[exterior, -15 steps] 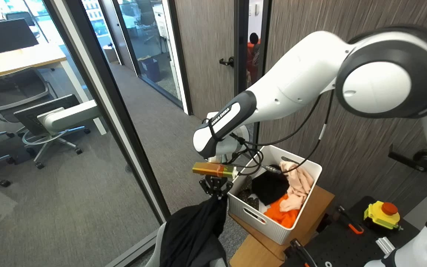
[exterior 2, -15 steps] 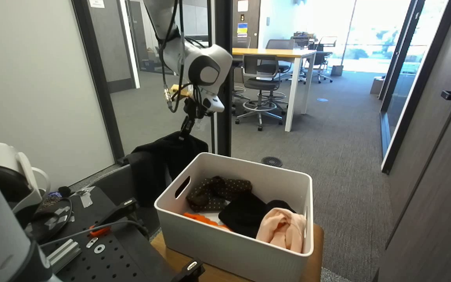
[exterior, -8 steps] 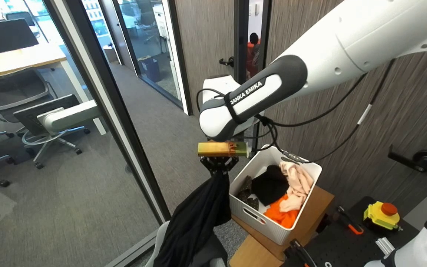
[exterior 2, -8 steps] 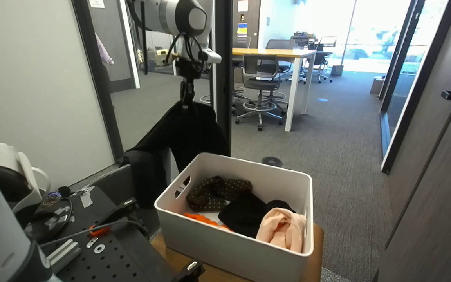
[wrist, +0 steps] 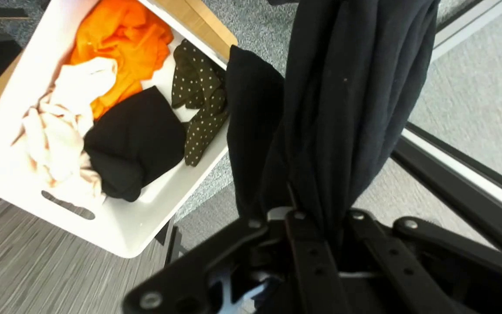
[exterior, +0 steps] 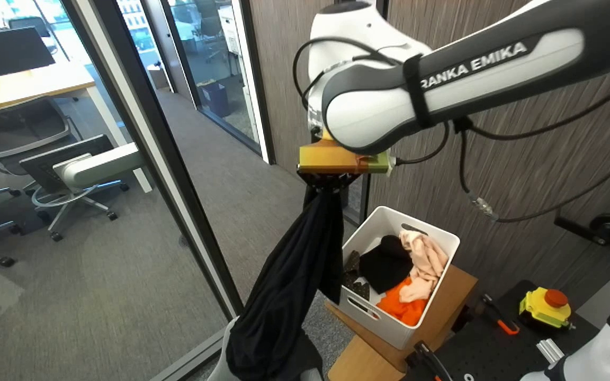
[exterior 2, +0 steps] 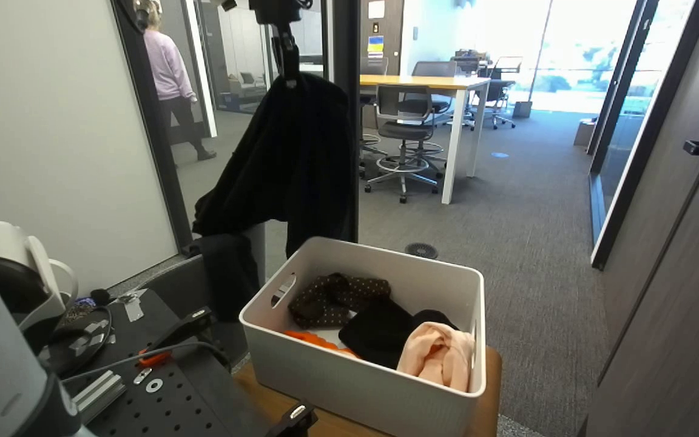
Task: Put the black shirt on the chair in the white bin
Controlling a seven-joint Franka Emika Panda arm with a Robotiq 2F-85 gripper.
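Hauling the black shirt (exterior: 294, 264) higher

Has climbed since half a second ago, drawing more fabric up beneath the claw (exterior 2: 290, 80) into a longer, steeper drop. Leaves the orange cloth (wrist: 122, 41), peach cloth (wrist: 57, 144), black cloth (wrist: 142, 131) and dotted cloth (wrist: 208, 93) as before inside the white bin (exterior 2: 349, 388), below and to one side of the claw. Shows more, well beyond the claw, of a person (exterior 2: 167, 67) in a lilac top, after only a sleeve earlier.

Stays clamped tight on a bunched pinch of the black shirt. Looks plain, matt black, narrow at the pinch and widening downward in long folds, with a few pale specks in the wrist view. Dangles one loose flap near the white bin's corner; cannot tell whether touching. Trails at the low end below the claw, draped over the chair (exterior 2: 176, 285).
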